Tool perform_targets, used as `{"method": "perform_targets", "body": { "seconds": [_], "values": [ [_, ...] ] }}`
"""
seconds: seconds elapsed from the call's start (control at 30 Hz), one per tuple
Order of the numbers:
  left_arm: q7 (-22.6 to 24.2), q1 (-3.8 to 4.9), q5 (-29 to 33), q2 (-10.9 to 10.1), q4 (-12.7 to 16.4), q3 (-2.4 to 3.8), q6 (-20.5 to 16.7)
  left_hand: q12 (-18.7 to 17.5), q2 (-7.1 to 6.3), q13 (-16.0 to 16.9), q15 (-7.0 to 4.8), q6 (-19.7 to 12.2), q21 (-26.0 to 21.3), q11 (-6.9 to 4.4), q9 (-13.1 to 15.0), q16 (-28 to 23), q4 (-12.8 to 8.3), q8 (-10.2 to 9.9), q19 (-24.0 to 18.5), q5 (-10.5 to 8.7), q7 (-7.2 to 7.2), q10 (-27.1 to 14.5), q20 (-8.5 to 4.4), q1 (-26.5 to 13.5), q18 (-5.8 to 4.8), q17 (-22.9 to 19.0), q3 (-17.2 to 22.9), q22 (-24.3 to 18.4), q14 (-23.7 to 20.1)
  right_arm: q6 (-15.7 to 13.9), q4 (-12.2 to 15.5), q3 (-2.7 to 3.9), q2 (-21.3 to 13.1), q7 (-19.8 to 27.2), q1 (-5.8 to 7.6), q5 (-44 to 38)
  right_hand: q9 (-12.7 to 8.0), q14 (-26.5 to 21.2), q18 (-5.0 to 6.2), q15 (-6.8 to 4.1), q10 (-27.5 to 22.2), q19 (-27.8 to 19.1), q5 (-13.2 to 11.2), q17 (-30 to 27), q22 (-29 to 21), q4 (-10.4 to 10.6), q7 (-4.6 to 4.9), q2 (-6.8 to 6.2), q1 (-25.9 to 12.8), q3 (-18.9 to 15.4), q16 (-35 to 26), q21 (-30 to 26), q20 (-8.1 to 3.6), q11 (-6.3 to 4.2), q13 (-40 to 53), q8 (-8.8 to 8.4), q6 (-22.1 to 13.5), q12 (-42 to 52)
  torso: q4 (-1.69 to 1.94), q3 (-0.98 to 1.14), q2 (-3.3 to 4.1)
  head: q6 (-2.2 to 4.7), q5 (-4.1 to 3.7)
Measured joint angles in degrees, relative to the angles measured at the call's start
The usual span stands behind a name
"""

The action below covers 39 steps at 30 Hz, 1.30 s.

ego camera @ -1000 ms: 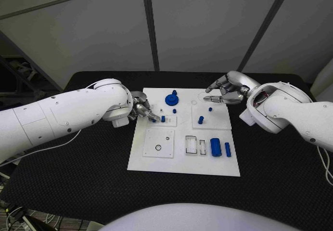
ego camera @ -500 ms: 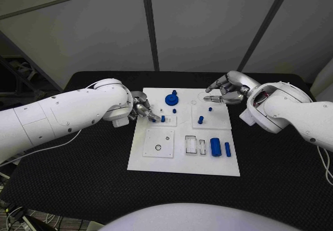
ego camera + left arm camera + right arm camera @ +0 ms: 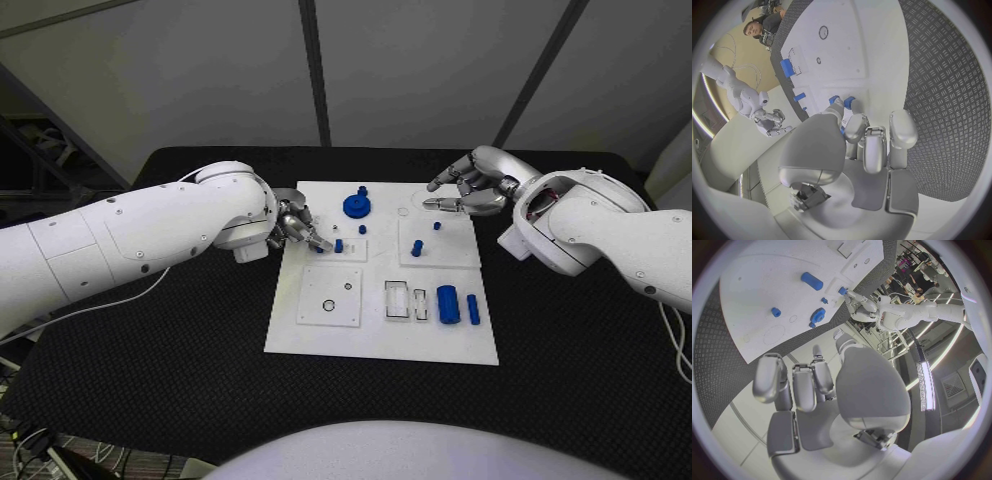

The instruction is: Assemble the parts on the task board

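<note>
While the white board (image 3: pixel 382 340) lies in the middle of the black desk (image 3: pixel 173 350) with small blue parts (image 3: pixel 447 305) on it, the left robot hand (image 3: pixel 299 226) hovers over a blue part (image 3: pixel 844 129) near the board's left edge, and the right robot hand (image 3: pixel 470 190) hangs open, fingers apart, over its far right corner.

The head view looks steeply down on the board (image 3: pixel 382 330) from above. Each wrist view looks from close behind its own fingers (image 3: pixel 873 145) (image 3: pixel 798 382) out across the same board (image 3: pixel 873 45) (image 3: pixel 761 285) beyond the fingertips.
</note>
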Motion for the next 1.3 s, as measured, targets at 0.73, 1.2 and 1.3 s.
{"method": "perform_targets", "body": {
  "seconds": [0.73,1.2,1.3],
  "values": [
    [0.59,0.10,0.15,-0.11,0.29,0.07,0.22,-0.36,2.72,0.02,0.58,-2.36,-0.67,0.55,-6.60,0.00,-3.22,-0.43,0.01,8.77,0.72,-0.13,0.43,2.40,0.02,0.00,1.79,0.31,-0.07,0.05,0.06,0.00,-0.11,0.00,0.00,0.00,0.06,0.00,0.00,0.00,0.22,0.00,0.00,-0.01,0.00,0.00,0.00,0.00,0.00,0.00,0.00,0.00,0.00,-0.22,0.00,0.00,0.00,0.00,0.03,-0.01,0.00,-0.14,-0.04],
    [0.90,-0.05,0.95,-0.52,0.77,-0.02,0.22,-0.70,3.41,0.02,0.97,-2.57,-0.67,0.94,-8.66,0.00,-3.22,-0.43,-0.20,16.61,0.93,-0.13,1.04,1.71,0.03,0.00,1.79,0.55,-0.10,0.20,0.05,0.00,-0.12,0.02,0.00,0.00,0.05,0.00,0.00,0.00,0.21,0.00,0.00,-0.01,0.00,0.00,0.00,0.00,0.00,0.00,0.00,0.00,0.00,-0.21,0.00,0.00,0.00,0.00,0.04,-0.01,-0.02,-0.06,0.03],
    [0.97,-0.09,1.19,-0.67,0.97,-0.03,0.13,-0.89,3.66,0.02,1.06,-2.57,-0.67,0.96,-8.79,0.00,-3.24,-0.43,-0.20,18.65,0.93,-0.11,1.04,1.46,0.03,0.00,1.81,0.64,-0.01,0.21,0.04,0.00,-0.13,0.03,0.00,0.00,0.05,0.00,0.00,0.00,0.21,0.00,0.00,-0.01,0.00,0.00,0.00,0.00,0.00,0.00,0.00,0.00,0.00,-0.21,0.00,0.00,0.00,0.00,0.04,-0.01,-0.02,-0.05,0.03]
  ]
}}
